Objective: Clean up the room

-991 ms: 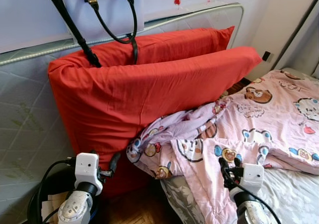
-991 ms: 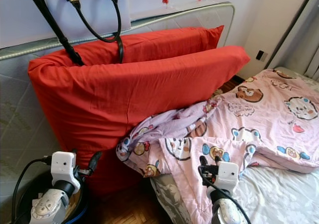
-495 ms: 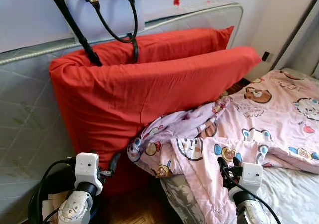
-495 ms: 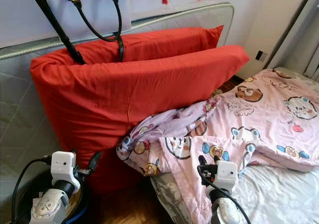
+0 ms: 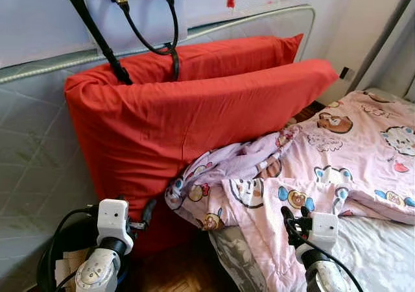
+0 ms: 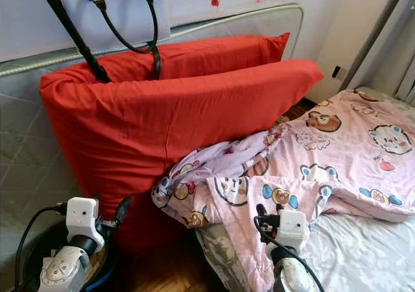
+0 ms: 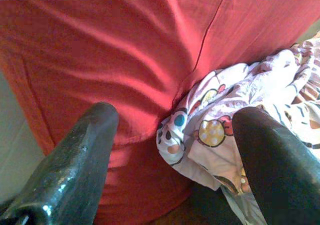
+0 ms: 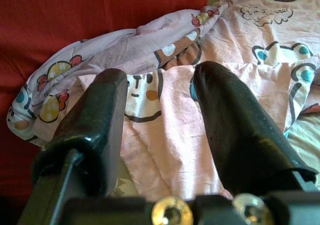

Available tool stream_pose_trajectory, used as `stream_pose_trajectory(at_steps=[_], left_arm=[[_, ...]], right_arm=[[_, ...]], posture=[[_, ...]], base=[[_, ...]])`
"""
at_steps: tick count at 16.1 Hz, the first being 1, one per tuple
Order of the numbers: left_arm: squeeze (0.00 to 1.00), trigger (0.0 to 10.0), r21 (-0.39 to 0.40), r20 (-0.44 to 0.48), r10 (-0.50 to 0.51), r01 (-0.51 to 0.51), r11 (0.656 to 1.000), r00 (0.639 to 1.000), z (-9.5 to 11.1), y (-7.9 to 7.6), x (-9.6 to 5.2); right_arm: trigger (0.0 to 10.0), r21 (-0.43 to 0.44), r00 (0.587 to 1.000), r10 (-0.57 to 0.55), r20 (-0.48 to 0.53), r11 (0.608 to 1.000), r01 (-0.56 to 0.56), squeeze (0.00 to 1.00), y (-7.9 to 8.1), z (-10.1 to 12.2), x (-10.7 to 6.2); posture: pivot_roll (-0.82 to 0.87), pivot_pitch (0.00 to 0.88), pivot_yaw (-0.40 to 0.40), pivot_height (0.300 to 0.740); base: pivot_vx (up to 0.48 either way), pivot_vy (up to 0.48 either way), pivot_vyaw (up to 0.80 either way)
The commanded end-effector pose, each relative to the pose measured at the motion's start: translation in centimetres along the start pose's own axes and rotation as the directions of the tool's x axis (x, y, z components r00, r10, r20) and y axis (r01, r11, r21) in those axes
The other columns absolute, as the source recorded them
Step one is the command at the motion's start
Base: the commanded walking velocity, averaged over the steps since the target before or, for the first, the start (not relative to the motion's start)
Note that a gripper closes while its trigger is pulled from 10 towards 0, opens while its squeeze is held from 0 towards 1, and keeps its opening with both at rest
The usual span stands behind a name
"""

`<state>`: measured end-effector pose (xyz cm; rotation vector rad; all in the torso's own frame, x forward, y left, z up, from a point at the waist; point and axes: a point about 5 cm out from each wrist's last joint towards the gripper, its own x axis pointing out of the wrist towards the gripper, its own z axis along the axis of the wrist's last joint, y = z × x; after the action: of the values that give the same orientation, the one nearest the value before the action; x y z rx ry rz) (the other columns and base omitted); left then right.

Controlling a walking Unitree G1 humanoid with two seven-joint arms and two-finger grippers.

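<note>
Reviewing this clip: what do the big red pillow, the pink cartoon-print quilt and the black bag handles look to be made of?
The big red pillow looks like a matte woven cotton cover over soft filling: fine wrinkles, a sewn seam, no shine. The pink cartoon-print quilt seems thin printed cotton, crumpling into soft folds. The black bag handles look like leather or imitation leather, smooth and slightly glossy, with gold-toned metal fittings.

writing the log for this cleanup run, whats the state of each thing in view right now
pink cartoon blanket: rumpled, bunched at the bed's edge, corner hanging over the side
front half of the red pillow: standing on edge, leaning against the mattress
back half of the same red pillow: folded upright behind the front half
mattress: propped upright against the wall
handbag: hanging, black straps draped over the pillow
left gripper: open, holding nothing
right gripper: open, above the blanket
</note>
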<state>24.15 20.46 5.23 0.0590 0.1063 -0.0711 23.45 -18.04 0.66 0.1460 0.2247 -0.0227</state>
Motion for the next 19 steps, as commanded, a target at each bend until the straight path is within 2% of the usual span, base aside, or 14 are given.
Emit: stream_pose_trajectory(at_steps=[1,2,5,9,18,19], left_arm=[[0.0,10.0,0.013,-0.008,-0.01,0.01,1.0,1.0,0.09,-0.07,-0.11],[0.0,10.0,0.013,-0.01,-0.011,0.011,1.0,1.0,0.07,-0.09,-0.09],[0.0,10.0,0.022,-0.021,-0.022,0.022,1.0,1.0,-0.12,-0.22,-0.15],[0.0,10.0,-0.006,-0.031,-0.033,0.033,0.999,0.999,-0.3,-0.53,-0.19],[0.0,10.0,0.009,-0.03,-0.023,0.024,1.0,0.999,-0.15,-0.33,-0.12],[0.0,10.0,0.011,-0.032,-0.023,0.023,1.0,0.999,-0.17,-0.34,-0.11]], right_arm=[[10.0,0.001,1.0,0.002,-0.019,1.0,-0.002,0.0,-0.12,-0.26,0.02],[10.0,0.016,1.0,0.004,0.005,1.0,-0.004,0.0,-0.04,-0.08,-0.04],[10.0,0.015,1.0,-0.002,0.0,1.0,0.002,0.0,-0.06,-0.17,-0.06],[10.0,0.018,1.0,0.001,0.001,1.0,-0.001,0.0,-0.01,-0.22,-0.01],[10.0,0.015,1.0,0.018,-0.016,1.0,-0.018,0.0,0.49,-0.26,0.35],[10.0,0.018,1.0,0.02,-0.02,1.0,-0.019,0.0,0.52,-0.32,0.35]], posture=[[0.02,0.0,-0.038,0.67],[0.02,0.0,-0.038,0.67],[0.02,0.0,-0.037,0.67],[0.02,0.0,-0.035,0.67],[0.02,0.0,-0.032,0.67],[0.03,0.0,-0.033,0.66]], base=[[0.0,0.0,0.0],[0.0,0.0,0.0],[0.0,0.0,0.0],[0.0,0.0,0.0],[0.0,0.0,0.0],[0.0,0.0,0.0]])
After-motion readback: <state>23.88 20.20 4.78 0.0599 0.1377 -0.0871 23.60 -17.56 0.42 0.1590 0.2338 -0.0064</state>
